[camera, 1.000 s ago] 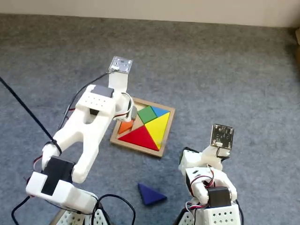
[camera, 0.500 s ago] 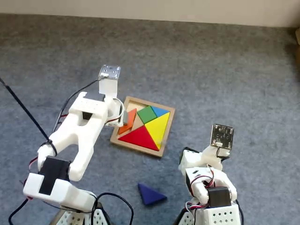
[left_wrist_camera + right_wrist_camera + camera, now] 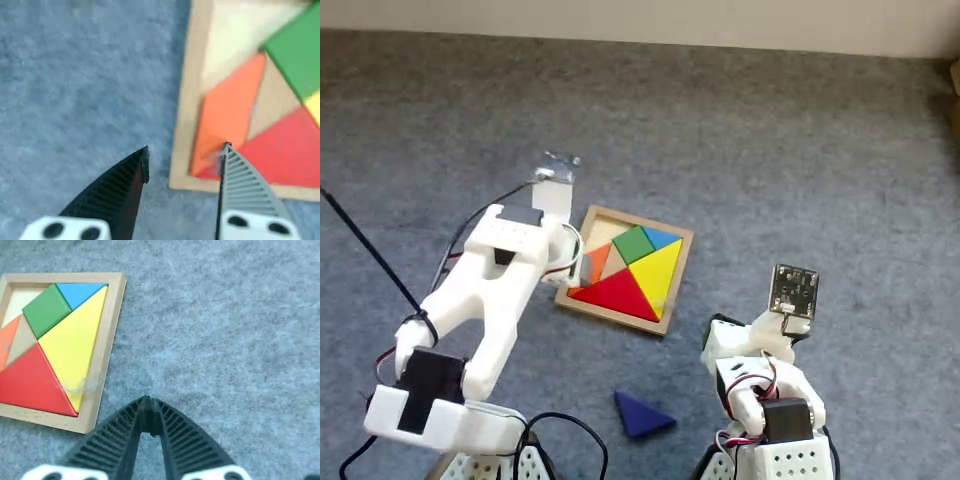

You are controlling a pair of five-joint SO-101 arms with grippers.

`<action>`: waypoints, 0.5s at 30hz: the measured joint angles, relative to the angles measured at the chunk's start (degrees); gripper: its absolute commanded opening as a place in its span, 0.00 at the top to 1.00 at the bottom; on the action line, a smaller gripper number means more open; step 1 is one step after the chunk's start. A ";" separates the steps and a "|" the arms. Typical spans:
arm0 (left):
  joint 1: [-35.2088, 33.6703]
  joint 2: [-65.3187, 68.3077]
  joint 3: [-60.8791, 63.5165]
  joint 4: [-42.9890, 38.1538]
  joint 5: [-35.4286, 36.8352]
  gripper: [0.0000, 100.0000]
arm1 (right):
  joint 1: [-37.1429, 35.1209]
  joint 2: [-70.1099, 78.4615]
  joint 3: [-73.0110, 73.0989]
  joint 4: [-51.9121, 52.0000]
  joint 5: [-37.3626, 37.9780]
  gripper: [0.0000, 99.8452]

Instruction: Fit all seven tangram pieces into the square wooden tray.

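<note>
Nearest, on grey carpet (image 3: pixel 820 170) betw. the two arm bases: dark-blue triangle (image 3: pixel 642 415), flat, well outside the tray, touching nothing. Just right of it: right arm (image 3: pixel 765 385), folded over own base. Right gripper (image 3: pixel 150 416) closed tight, fingertips meeting, nothing betw. them. Hangs above bare carpet to near-right of tray, apart from it.

Farther in, at centre: square wooden tray (image 3: pixel 625 318), flat on carpet, turned a bit askew to the arms.
- Near side: large red triangle (image 3: pixel 615 293), against near rim.
- Right of that: large yellow triangle (image 3: pixel 658 270), along right rim, edge to edge w/ red.
- Far side: green square (image 3: pixel 633 243), touching yellow.
- Far-right corner: small blue triangle (image 3: pixel 661 237), just beside green.
- Left side: orange parallelogram (image 3: pixel 590 266), along left rim, meeting red by near-left corner.
- Betw. orange, green and red: tan triangular patch (image 3: pixel 20 342).
- Far-left corner: pale patch (image 3: pixel 17 296).
- Both patches: piece or bare tray floor, can't tell.

Left of tray: left arm (image 3: pixel 490 300), stretched from near-left base toward tray's left rim. Left gripper (image 3: pixel 185 152) part open, gripping nothing, astride left rim close to near-left corner. Black finger (image 3: pixel 131 172) over carpet outside tray; other fingertip (image 3: pixel 227 157) inside, over the orange/red join. Contact w/ a piece: can't tell.

Farthest: small circuit board (image 3: pixel 556 170) at far end of left arm.
</note>
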 measured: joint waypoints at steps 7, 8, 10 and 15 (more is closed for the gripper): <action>2.11 -13.89 0.00 8.62 -0.09 0.78 | 0.00 0.00 0.00 0.00 0.00 1.00; 2.90 -16.00 0.00 9.58 -0.53 0.78 | 0.00 0.00 0.00 0.00 0.00 1.00; 5.36 -19.78 0.00 11.43 -3.25 0.78 | 0.00 0.00 0.00 0.00 0.00 1.00; 15.65 -21.89 0.26 13.98 -7.82 0.76 | 0.35 0.00 0.00 0.00 0.00 1.00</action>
